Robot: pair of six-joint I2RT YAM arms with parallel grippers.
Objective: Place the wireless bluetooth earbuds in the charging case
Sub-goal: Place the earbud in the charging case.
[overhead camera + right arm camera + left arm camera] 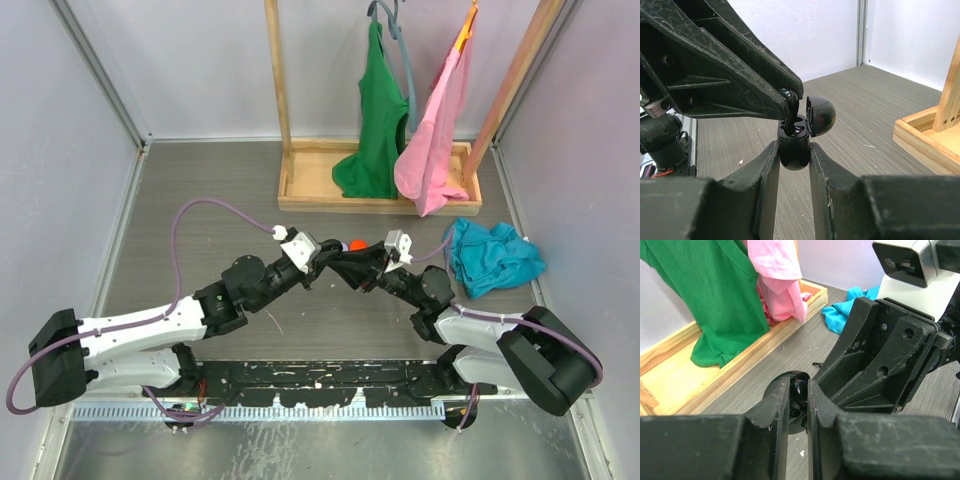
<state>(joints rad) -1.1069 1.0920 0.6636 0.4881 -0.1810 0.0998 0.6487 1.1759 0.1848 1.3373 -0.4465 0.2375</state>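
Note:
The black charging case has its lid flipped open to the right. My right gripper is shut on the case body and holds it above the table. A black earbud is pinched in my left gripper, which is shut. Its stem points down into the case's left slot. The left wrist view shows the earbud between the fingertips, with the round case partly hidden behind them. From above, the two grippers meet tip to tip. A small red object lies just behind them.
A wooden tray stand at the back holds a hanging green shirt and a pink shirt. A teal cloth is bunched on the table to the right. White walls enclose the table.

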